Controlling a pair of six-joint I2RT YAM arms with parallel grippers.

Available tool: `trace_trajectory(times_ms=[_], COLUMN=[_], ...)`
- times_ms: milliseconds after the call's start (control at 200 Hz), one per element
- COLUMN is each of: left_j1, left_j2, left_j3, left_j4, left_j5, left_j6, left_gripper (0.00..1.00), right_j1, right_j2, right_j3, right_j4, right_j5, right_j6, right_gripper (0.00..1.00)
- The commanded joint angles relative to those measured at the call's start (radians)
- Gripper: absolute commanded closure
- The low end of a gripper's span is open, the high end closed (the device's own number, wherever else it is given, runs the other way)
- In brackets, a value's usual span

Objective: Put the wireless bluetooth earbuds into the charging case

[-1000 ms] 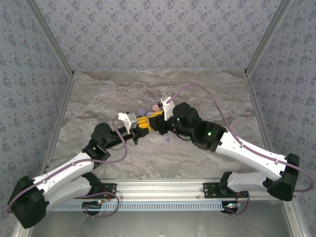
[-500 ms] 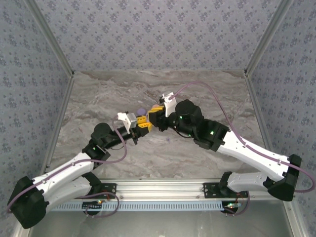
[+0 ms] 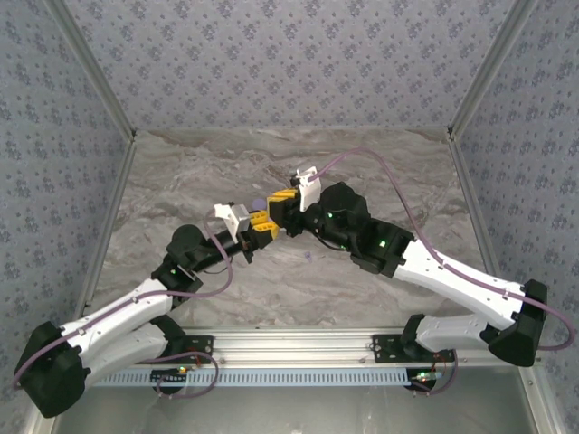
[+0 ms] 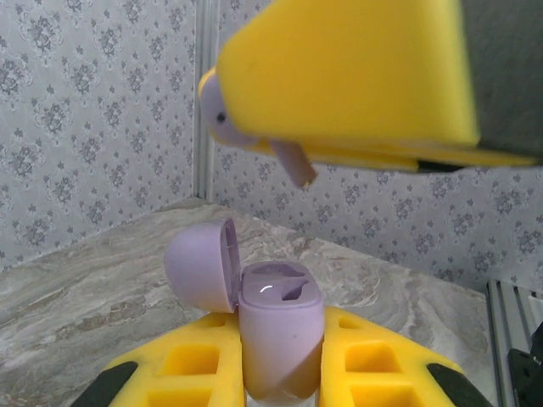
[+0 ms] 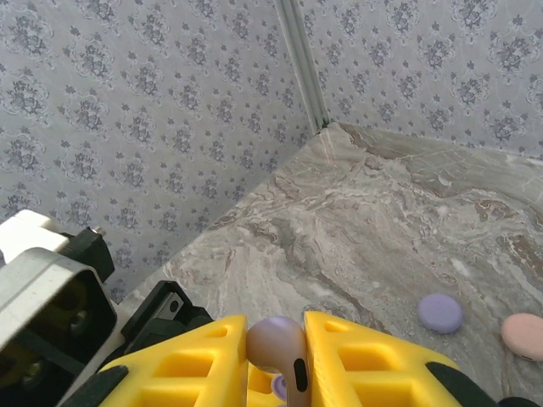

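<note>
From my end: floral grey walls [image 3: 63,136], marble table [image 3: 181,190]. Mid-table, left gripper [image 3: 261,223] is clamped on the open lavender case [image 4: 280,326]. Right gripper [image 3: 283,204] pinches a lavender earbud [image 5: 276,343] over it, not touching.

The right end effector [image 3: 278,203] has carried its lavender earbud [image 5: 273,341] upward, above the open case [image 4: 280,326].

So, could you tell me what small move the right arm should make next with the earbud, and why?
Probably ease the right gripper down, stem first, correcting sideways if needed. It is shut on a lavender earbud hanging above the lavender case, not touching it. The left gripper holds that case upright, with its lid open, and its sockets look empty.
</note>
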Motion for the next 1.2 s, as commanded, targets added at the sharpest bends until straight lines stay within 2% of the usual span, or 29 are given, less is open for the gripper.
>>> trace_trajectory(times_ms=[0, 1194], left_j1=[-0.005, -0.006], left_j2=[0.005, 0.022], left_j3=[0.044, 0.053], left_j4=[0.06, 0.103], left_j5=[-0.003, -0.063], left_j6=[-0.028, -0.098], left_gripper=[1.0, 1.0], right_j1=[0.006, 0.012], right_j2=[0.007, -0.018], right_j3=[-0.015, -0.092], right_j4=[0.043, 0.067], right_j5=[0.026, 0.02], right_j6=[-0.013, 0.039], right_gripper=[0.75, 0.75])
